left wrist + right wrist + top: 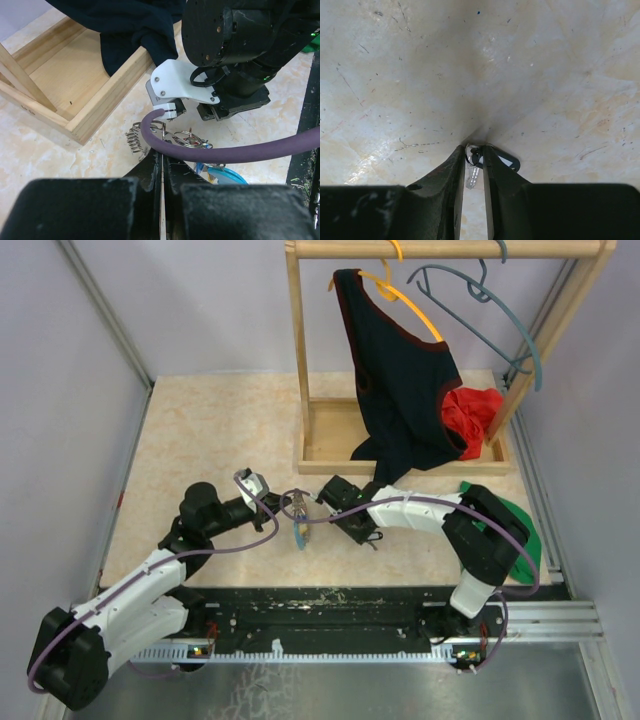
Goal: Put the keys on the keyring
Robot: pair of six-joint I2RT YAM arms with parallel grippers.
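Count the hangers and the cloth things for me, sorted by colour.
Yellow hanger: 1
Grey-blue hanger: 1
Black top: 1
Red cloth: 1
Green cloth: 1
Total: 5

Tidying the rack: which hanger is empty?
The grey-blue hanger, at the rail's right end; the yellow hanger beside it carries the black top.

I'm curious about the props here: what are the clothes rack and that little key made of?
The clothes rack looks like pale, matte wood, with faint grain showing on its base boards. The key has a shiny silvery blade, likely metal, and a glossy black head, probably plastic.
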